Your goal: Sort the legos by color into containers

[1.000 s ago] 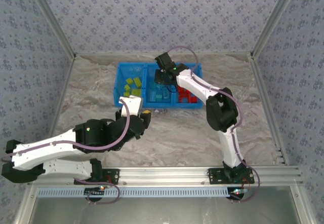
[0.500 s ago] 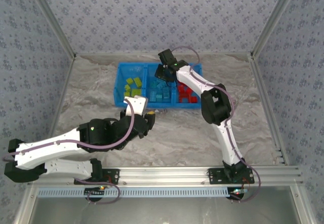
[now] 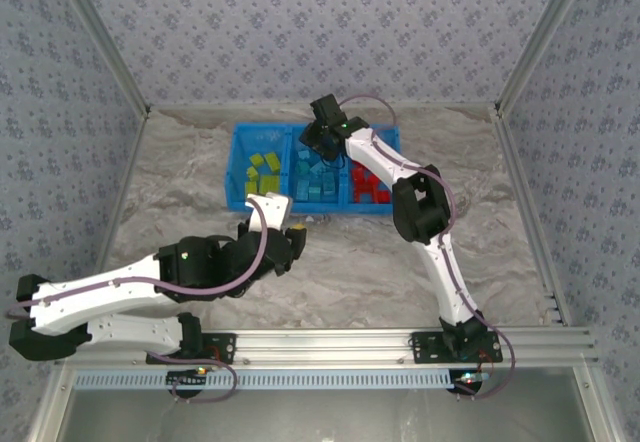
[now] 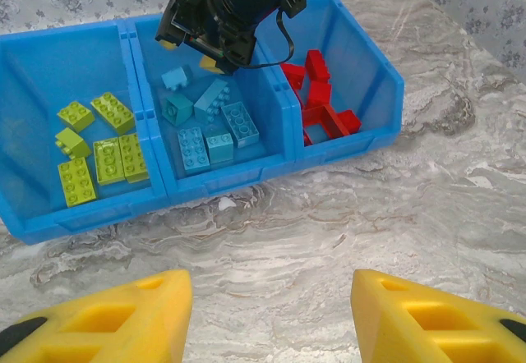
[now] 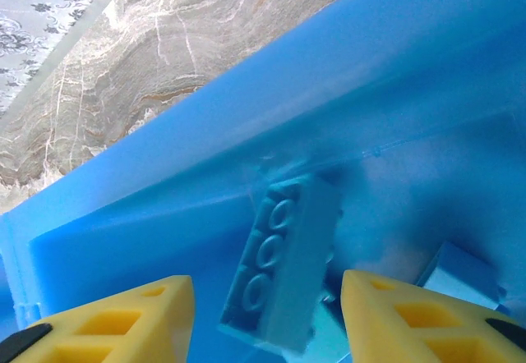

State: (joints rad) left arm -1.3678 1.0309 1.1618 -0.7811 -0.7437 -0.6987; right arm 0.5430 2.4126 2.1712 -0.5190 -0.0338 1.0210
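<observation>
Legos: small studded bricks, all inside the blue bin (image 4: 246, 184) on the worktop (image 4: 345, 215). Left compartment (image 4: 33, 67): yellow-green bricks (image 4: 94, 145). Middle compartment (image 4: 148, 43): light-blue bricks (image 4: 209, 125). Right compartment (image 4: 362, 67): red bricks (image 4: 316, 75), plus a hollow square frame (image 4: 325, 121).

Right gripper (image 3: 322, 142) is at the middle compartment's back wall, fingers apart around a tilted light-blue brick (image 5: 283, 264), with gaps on both sides. Left gripper (image 4: 267, 314) is part open and empty, over the worktop near the bin.
</observation>
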